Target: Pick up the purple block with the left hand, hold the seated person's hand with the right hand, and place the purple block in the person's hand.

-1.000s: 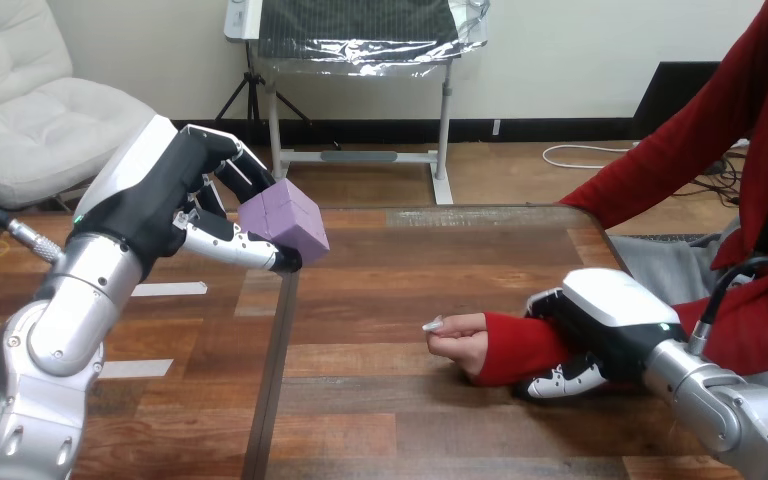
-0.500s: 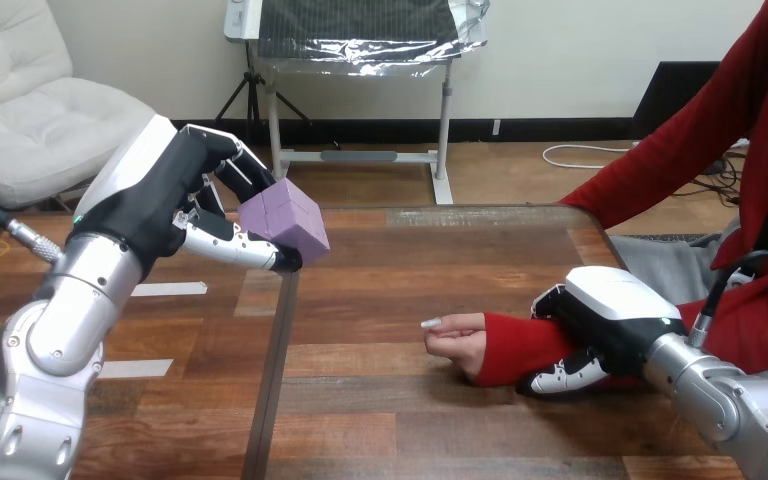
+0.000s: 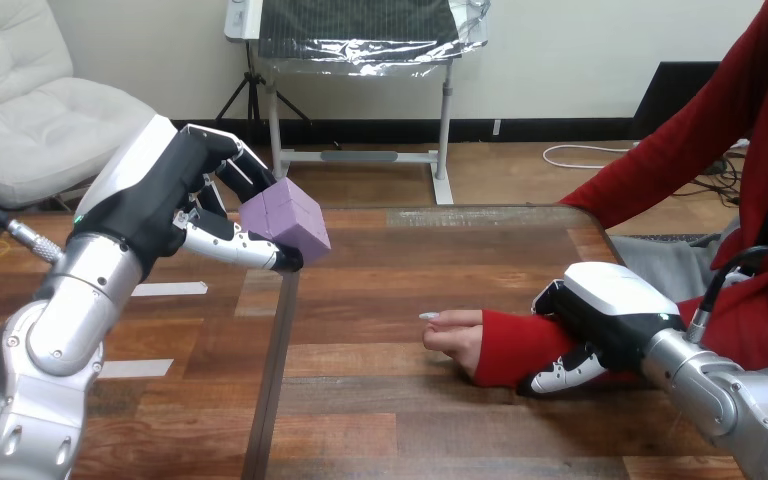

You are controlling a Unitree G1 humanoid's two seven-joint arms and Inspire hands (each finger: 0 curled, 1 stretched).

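My left hand point(image 3: 175, 200) is raised above the table's left half, its fingers and thumb curled round the purple block point(image 3: 285, 221). The block hangs in the air, tilted, with its right faces in sight. The person's hand point(image 3: 455, 338) rests on the table right of centre, loosely closed, pointing left, with a red sleeve behind it. My right hand point(image 3: 600, 318) lies over the person's forearm at the sleeve, its thumb curled under and its fingers wrapped round the far side. The block is well to the upper left of the person's hand.
The wooden table point(image 3: 380, 420) has a dark seam running front to back near its middle. Two pale tape strips point(image 3: 165, 290) lie on its left part. The person sits at the right side, their other arm reaching down towards the table's far right corner.
My right hand and the person's forearm have shifted slightly up. My left hand and the block have stayed nearly still.
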